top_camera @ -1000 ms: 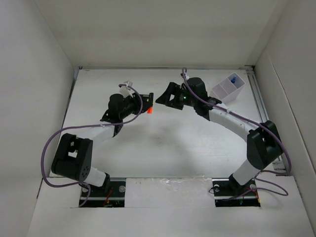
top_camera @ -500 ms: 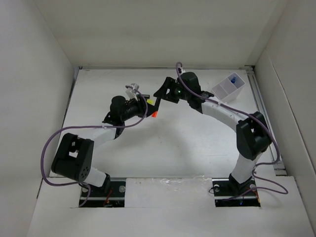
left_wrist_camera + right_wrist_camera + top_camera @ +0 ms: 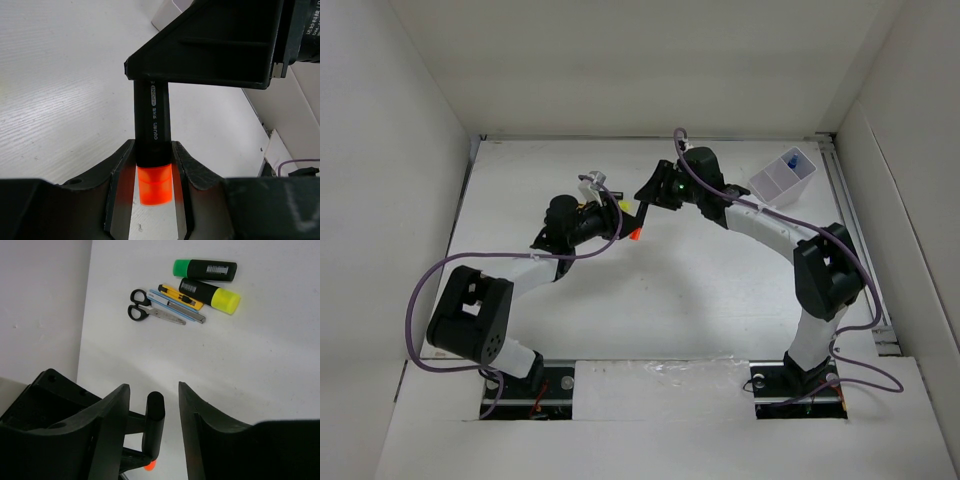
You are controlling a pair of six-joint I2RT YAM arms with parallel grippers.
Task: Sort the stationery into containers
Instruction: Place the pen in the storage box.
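Orange highlighter at mid-table, clamped near its orange end by the left gripper. Its black end stands between the right gripper's spread jaws, with gaps on both sides. Beyond lie scissors, a yellow utility knife, and the yellow highlighter and green highlighter — and far right, the box, a blue bottle inside.

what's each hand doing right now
left hand: closed on the orange-ended highlighter
right hand: open, straddling its black end
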